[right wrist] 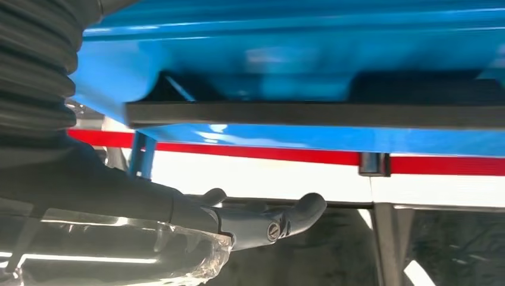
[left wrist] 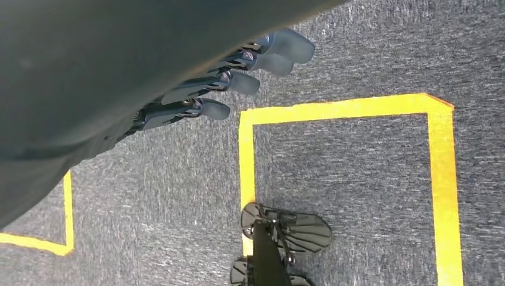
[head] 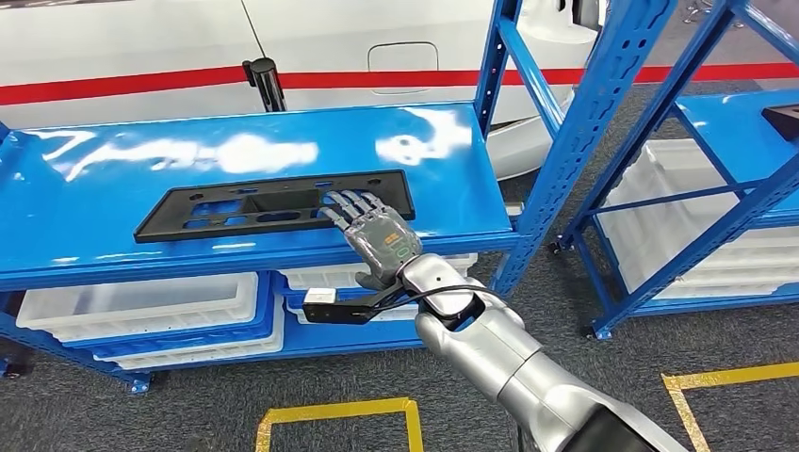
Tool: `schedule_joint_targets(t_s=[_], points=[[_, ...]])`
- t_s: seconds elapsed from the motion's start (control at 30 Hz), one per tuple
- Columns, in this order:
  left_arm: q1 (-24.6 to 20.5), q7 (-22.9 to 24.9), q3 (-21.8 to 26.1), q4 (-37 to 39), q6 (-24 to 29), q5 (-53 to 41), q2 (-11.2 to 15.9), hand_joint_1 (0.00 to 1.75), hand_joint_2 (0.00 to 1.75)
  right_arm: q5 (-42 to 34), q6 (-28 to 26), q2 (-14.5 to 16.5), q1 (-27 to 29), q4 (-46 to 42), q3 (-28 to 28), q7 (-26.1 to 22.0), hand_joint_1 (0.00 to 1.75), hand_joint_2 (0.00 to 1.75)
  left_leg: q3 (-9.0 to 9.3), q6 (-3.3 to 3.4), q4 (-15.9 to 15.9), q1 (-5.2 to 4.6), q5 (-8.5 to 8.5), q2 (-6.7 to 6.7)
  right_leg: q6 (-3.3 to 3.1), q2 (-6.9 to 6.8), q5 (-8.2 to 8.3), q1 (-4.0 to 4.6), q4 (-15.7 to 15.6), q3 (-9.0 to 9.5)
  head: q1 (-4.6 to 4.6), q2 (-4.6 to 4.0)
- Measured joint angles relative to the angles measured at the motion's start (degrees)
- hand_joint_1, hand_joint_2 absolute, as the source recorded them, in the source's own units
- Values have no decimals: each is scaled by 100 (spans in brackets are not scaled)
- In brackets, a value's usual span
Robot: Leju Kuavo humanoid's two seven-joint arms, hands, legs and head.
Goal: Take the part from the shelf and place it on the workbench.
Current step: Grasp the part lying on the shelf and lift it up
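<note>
A long flat black part with several cut-outs lies on the top board of the blue shelf. My right hand reaches over the shelf's front edge, and its fingers hover spread above the part's right end. In the right wrist view the part's dark edge runs across, with the thumb held apart from it. My left hand hangs beside my body over the grey floor, fingers nearly straight and holding nothing.
White bins sit on the shelf's lower level. A second blue rack with white bins stands to the right. Behind the shelf is a white body with a red stripe. Yellow tape marks the floor.
</note>
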Motion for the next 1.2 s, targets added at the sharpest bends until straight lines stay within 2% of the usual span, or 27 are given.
schedule_joint_targets(t_s=[0.03,0.07,0.13,0.17,0.2,0.23,0.3,0.37,0.4,0.43,0.53,0.6,0.67,0.7,0.73,0.77,0.8,0.87,0.9,0.97,1.1,1.17,1.2], points=[[-5,0,0,0,-1,-8,-3,0,0,8,0,11,-9,3,6,10,0,175,29,38,-32,8,11,3,-4,-10,-81,7,168,-85,5,0],[-10,1,-1,0,-2,-20,-7,0,0,22,0,22,-15,9,14,26,0,175,57,77,-62,14,17,5,-20,-20,-217,11,481,-248,11,0],[-17,8,-1,0,-3,-43,-10,0,0,59,3,32,-14,33,31,58,0,175,73,132,-75,7,4,5,-63,-31,-538,3,1353,-721,22,0],[-14,16,0,1,-2,-50,-10,0,0,76,9,33,-5,52,40,72,0,175,77,142,-74,-1,-6,1,-58,-32,-631,-2,1687,-922,21,0],[-12,28,1,1,-2,-54,-10,0,0,88,19,38,1,73,49,81,0,175,85,145,-72,-7,-16,-5,-30,-33,-625,-5,1798,-1014,23,0],[-11,42,1,2,-2,-58,-11,0,0,95,38,51,2,92,56,91,0,175,98,140,-71,-11,-27,-13,11,-34,-528,-8,1676,-987,25,0],[-15,61,-1,2,-3,-67,-15,0,0,99,81,100,-18,123,62,114,0,175,142,112,-70,-19,-61,-27,73,-45,-160,-6,838,-606,26,0],[-24,80,-1,1,-6,-80,-23,0,0,108,126,166,-59,150,66,142,0,175,174,62,-54,-52,-110,-32,47,-58,118,8,124,-236,23,0],[-27,93,-1,2,-9,-86,-27,0,0,113,150,195,-77,164,70,157,0,175,182,35,-47,-60,-132,-32,15,-62,168,12,-18,-157,22,0],[-29,105,-1,2,-11,-91,-28,0,0,119,169,219,-89,179,74,168,0,175,188,8,-42,-63,-149,-30,-15,-59,178,16,-34,-140,21,0],[-32,125,-2,1,-18,-95,-27,0,0,132,188,279,-112,215,81,184,0,175,156,-82,75,-20,-255,-20,-97,-49,175,-45,-71,-88,16,0],[-34,131,-3,0,-20,-98,-24,0,0,138,188,330,-133,240,84,205,0,175,-104,-156,648,17,-546,-10,-161,-43,159,-76,-90,-29,-3,0],[-33,146,-3,0,-22,-102,-18,0,0,144,188,360,-141,281,88,244,0,175,-520,-220,1430,51,-844,-3,-205,-42,130,-68,-85,5,-11,0],[-31,157,-3,0,-26,-105,-17,0,0,146,188,364,-139,305,91,272,0,175,-663,-245,1625,71,-855,0,-208,-38,113,-66,-83,21,-11,0],[-29,167,-3,0,-32,-109,-16,0,0,151,188,368,-140,328,91,304,0,175,-700,-263,1600,92,-749,4,-201,-33,94,-68,-79,42,-11,0],[-29,172,-3,0,-37,-114,-14,0,0,156,187,374,-147,351,90,339,0,175,-618,-276,1344,116,-536,9,-185,-26,68,-74,-71,70,-11,0],[-31,174,-3,0,-39,-120,-13,0,0,161,186,381,-162,372,84,375,0,175,-446,-289,928,140,-284,17,-160,-19,37,-79,-60,101,-12,0],[-48,175,-3,0,-46,-146,-13,0,0,173,183,395,-225,417,56,440,0,175,-118,-285,254,136,-24,15,-101,-7,-19,-55,-34,129,-18,0],[-59,175,-3,0,-49,-159,-14,0,0,178,182,396,-259,437,40,462,0,175,-39,-268,111,125,-8,11,-74,-4,-33,-37,-25,125,-20,0],[-77,175,-3,0,-54,-169,-15,0,0,184,181,396,-297,460,23,483,0,175,-16,-225,95,106,-38,0,-47,0,-40,-17,-16,106,-21,0],[-78,175,-3,0,-54,-171,-15,0,0,184,181,395,-301,462,20,483,0,175,-19,-220,95,105,-38,2,-42,-1,-38,-17,-17,104,-20,0],[-81,188,-3,-1,-57,-175,-15,0,0,190,180,397,-313,499,-15,497,0,175,-23,-165,90,85,-37,-1,-2,-5,-37,-19,-34,110,-21,0],[-93,199,-3,-1,-67,-181,-17,0,0,203,178,398,-339,545,-49,519,0,175,-11,-95,71,76,-31,0,7,-14,-130,-19,166,1,-14,0]])
